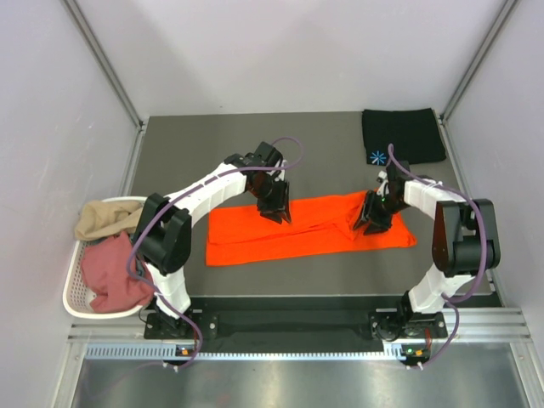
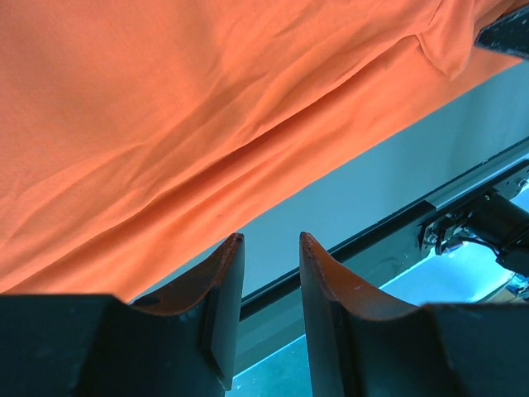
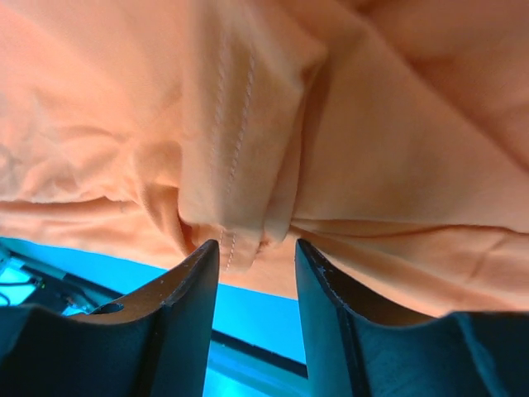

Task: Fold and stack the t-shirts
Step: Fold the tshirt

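From above: orange t-shirt (image 1: pixel 255 240) spread as a long band across the middle of the grey table (image 1: pixel 212 144), between the two arms. Left gripper (image 1: pixel 276 212) hovering over its far edge near the middle, right gripper (image 1: pixel 371 224) down on its right end; jaw width not readable from here. Black t-shirt (image 1: pixel 408 132) folded in the far right corner, light-blue starburst mark (image 1: pixel 376 156) at its near left corner, apart from the orange one, right arm just beside it. At the left edge a white slotted basket (image 1: pixel 71 293) holding a crumpled tan t-shirt (image 1: pixel 104 218) at the far end and a crumpled pink t-shirt (image 1: pixel 115 274) nearer, reaching over the rim by the left arm's base. From the left wrist, seen only here: fingers (image 2: pixel 221 289) parted, nothing between them but bare table and the dark rail (image 2: pixel 364 238); orange cloth filling the upper frame, its edge just ahead of the tips. From the right wrist: fingers (image 3: pixel 194 289) parted too, a bunched fold with a stitched hem right at the mouth of the gap, not squeezed; cloth hiding everything beyond except a strip of table below.
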`<state>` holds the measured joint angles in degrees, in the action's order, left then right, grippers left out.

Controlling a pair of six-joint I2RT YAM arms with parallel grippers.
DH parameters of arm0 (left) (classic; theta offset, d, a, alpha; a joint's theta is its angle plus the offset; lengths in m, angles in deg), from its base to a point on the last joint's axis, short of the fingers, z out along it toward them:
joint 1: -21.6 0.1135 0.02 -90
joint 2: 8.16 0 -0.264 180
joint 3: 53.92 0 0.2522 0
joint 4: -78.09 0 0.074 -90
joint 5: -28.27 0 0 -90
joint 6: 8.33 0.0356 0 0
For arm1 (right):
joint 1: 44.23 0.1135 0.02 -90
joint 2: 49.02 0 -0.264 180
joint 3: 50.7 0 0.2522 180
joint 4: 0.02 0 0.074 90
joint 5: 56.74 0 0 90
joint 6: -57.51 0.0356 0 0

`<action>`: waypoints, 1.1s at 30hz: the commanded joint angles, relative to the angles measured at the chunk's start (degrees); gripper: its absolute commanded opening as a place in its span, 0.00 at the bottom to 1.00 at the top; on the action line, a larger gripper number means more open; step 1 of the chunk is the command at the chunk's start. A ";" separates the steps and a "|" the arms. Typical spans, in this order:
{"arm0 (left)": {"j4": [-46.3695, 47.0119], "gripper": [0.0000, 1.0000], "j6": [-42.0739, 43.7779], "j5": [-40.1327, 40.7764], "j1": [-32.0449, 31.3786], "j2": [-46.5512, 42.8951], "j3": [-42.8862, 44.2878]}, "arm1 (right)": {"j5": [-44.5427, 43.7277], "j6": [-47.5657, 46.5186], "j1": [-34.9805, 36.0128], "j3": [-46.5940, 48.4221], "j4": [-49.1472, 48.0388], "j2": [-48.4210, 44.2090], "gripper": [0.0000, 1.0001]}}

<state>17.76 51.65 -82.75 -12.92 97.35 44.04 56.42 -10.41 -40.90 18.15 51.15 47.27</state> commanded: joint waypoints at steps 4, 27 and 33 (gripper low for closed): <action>-0.28 0.38 1.54 -0.69 0.25 0.22 2.46 | -0.41 -2.14 -0.26 3.18 -1.19 1.88 0.43; -0.19 0.38 1.90 -0.87 0.33 0.04 2.02 | 8.91 2.25 0.27 9.33 -1.28 2.76 0.12; -0.10 0.38 1.72 -0.43 0.42 -0.31 2.02 | 14.53 7.79 0.80 12.05 -3.83 6.62 0.06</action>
<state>17.31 53.09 -82.90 -12.86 97.40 45.02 66.05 -6.08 -40.88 27.03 49.84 52.26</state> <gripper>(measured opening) 0.383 0.058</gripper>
